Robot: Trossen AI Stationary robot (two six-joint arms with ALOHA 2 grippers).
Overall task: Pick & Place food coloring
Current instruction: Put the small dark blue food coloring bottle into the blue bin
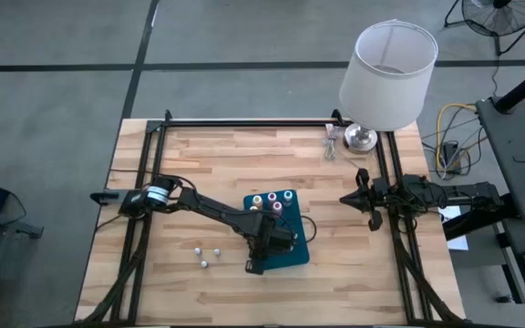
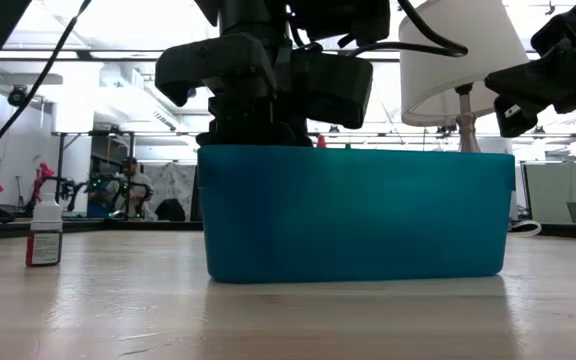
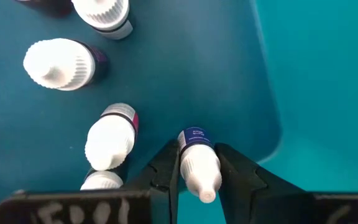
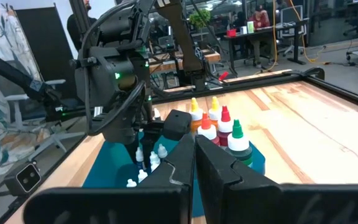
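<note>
We see a small white-capped food coloring bottle [image 3: 199, 167] pinched between the fingers of the left gripper [image 3: 197, 177], low inside the teal tray [image 3: 303, 74], close to one of its walls. The grip sits across the bottle's neck and cap, which we judge keeps it upright for setting down on the tray floor. Other small bottles [image 3: 110, 140] stand just beside it, so the gripper has little room on that side. At the tray's far end a cluster of taller bottles with coloured tops [image 4: 219, 127] is packed together. Three more small bottles [image 1: 206, 253] wait on the wooden table [image 1: 208, 164], near the tray's left side. The right gripper [image 1: 361, 198] rests with fingers pressed together and empty at the table's right edge, well apart from the work. A white-shaded lamp [image 1: 386, 73] stands at the far right corner, out of the way.
</note>
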